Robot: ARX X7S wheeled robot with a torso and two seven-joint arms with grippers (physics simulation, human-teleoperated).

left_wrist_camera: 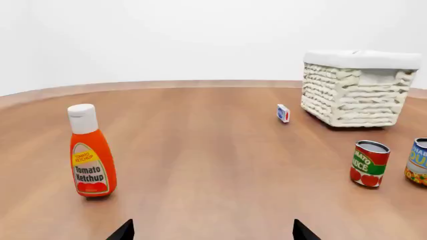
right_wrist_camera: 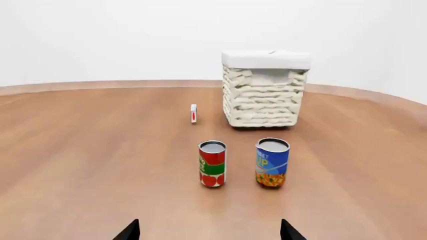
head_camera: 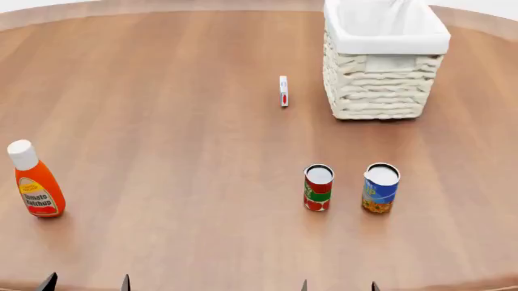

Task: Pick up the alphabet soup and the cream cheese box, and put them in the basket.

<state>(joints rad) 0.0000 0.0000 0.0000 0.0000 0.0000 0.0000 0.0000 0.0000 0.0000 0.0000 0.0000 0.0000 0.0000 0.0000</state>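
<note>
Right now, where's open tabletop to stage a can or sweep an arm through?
Widest bare stretch: the table between the ketchup bottle and the cream cheese box. Also free: the strip between the two cans and the basket. Crowded: tomato sauce can and alphabet soup stand close together, and the box sits near the basket.

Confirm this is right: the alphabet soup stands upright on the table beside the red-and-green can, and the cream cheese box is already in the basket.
Not quite. The cream cheese box is not in the basket; the head view shows it standing on edge on the table, apart from the basket, on its left. The rest holds: the alphabet soup stands upright beside the red-and-green can.
</note>
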